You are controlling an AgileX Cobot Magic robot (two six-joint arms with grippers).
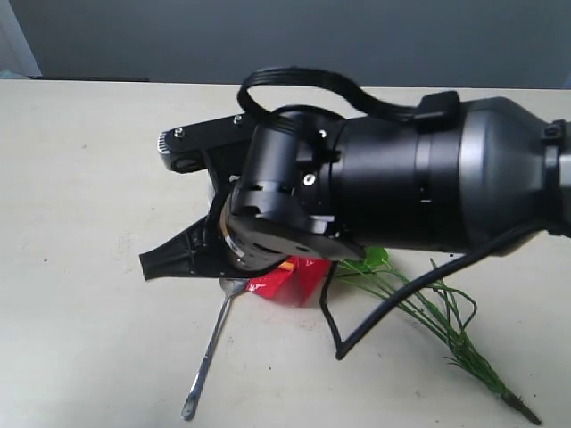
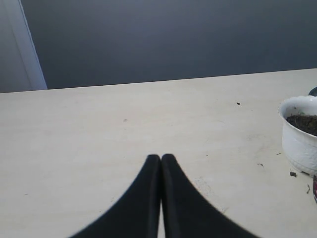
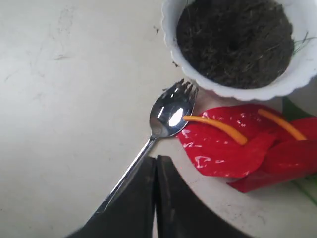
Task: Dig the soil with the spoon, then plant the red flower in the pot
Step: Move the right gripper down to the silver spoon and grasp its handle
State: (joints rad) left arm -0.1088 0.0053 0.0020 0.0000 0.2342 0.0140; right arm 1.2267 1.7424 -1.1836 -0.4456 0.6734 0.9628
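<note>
At lower centre of the exterior view lies the spoon (image 1: pixel 214 343), flat on the table (image 1: pixel 80 178), with its handle running toward the lower edge and its tined bowl toward the red flower (image 1: pixel 290 275). The flower's green stems (image 1: pixel 446 325) trail to the lower right. The right arm crosses the middle of the frame and hides the pot in this view.

Right wrist view: the right gripper (image 3: pixel 156 161) has its fingers pressed together and pinches nothing. The spoon handle passes just beside one finger. An orange spike of the flower touches the edge of the spoon bowl. Beyond the bowl stands the white scalloped pot (image 3: pixel 237 91), filled with dark soil (image 3: pixel 233 37). The red blooms lie against its base.

Left wrist view: the left gripper (image 2: pixel 161 158) is likewise pressed together and empty, well apart from the pot at the frame's right edge.

Step in hand, as judged: the approach to pick up the spoon. Digging has not begun and the flower is unplanted.

The next move calls for spreading the right fingers, lowering them astride the thin handle, and pinching it clear of the spike. A flat, slim handle on a bare table may slip.
</note>
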